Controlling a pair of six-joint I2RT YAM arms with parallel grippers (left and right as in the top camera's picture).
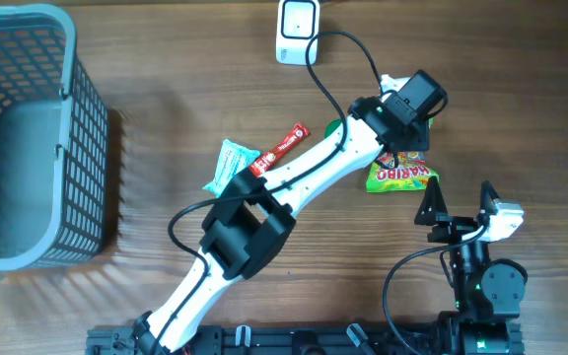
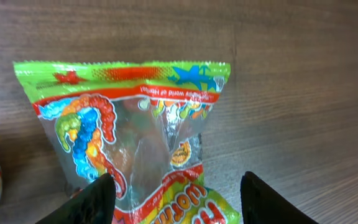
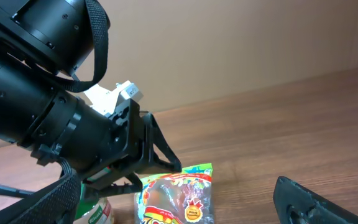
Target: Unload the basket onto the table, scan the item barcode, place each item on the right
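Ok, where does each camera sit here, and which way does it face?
Overhead: above the table, looking straight down; left arm, right arm, basket, scanner, gummy bag show.
Left wrist: on the left arm, looking down at the gummy bag between its own open fingers.
Right wrist: low over the table, looking sideways at the left arm; both own fingers show.
Shared: all three see the gummy bag.
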